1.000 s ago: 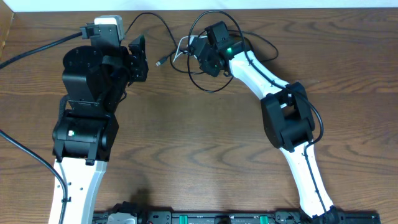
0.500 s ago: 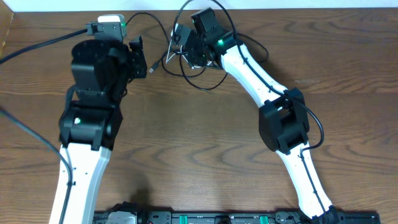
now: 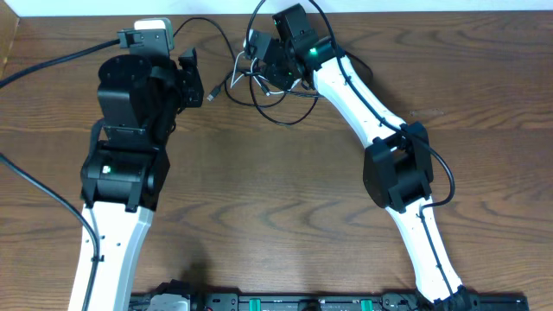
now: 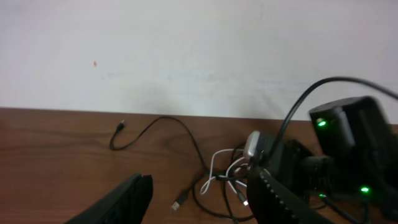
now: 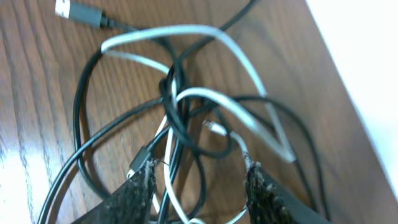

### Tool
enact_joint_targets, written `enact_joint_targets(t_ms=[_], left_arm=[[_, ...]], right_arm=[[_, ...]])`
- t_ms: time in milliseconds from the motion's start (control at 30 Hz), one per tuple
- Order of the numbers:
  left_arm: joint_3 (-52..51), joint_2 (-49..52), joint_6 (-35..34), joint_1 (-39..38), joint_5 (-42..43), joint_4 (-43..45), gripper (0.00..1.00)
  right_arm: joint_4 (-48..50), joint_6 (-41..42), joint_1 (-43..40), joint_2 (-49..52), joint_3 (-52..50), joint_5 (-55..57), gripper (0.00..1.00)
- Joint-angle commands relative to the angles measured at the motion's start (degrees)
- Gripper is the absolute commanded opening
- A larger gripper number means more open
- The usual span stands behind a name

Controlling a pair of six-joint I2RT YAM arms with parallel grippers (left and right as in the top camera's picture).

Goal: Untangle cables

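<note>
A wooden desk (image 3: pixel 285 190) stands against a white wall (image 4: pixel 186 50), with the cables knotted at the middle of its far edge.

The black cable (image 3: pixel 282 123) and the white cable (image 3: pixel 237 74) loop through each other in one clump there. A small plug (image 3: pixel 212 97) pokes out toward the left edge, and one black strand trails off along the far edge. The right gripper (image 5: pixel 199 167) sits low over the clump, fingers apart, with black and white strands running between them. The left gripper (image 3: pixel 192 79) hovers just left of the tangle, its fingers (image 4: pixel 127 196) spread wide around nothing.
</note>
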Motion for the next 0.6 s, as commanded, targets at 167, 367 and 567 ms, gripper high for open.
enact_joint_targets(t_ms=[167,367,567], left_arm=[[1.07,-1.68,0.50,-0.04,2.12,0.74,0.56],[1.07,-1.88,0.50,-0.04,2.12,0.72,0.56],[1.07,-2.32,0.07,-0.04,2.12,0.87,0.56]], right_arm=[[-2.56,-2.25,-0.59,2.75,-1.51,-0.79,0.46],[-4.13,-5.09,-0.74,3.02,-1.51,-0.57,0.48],[-4.02,-5.18,-1.49,3.80,-1.51,-0.59,0.49]])
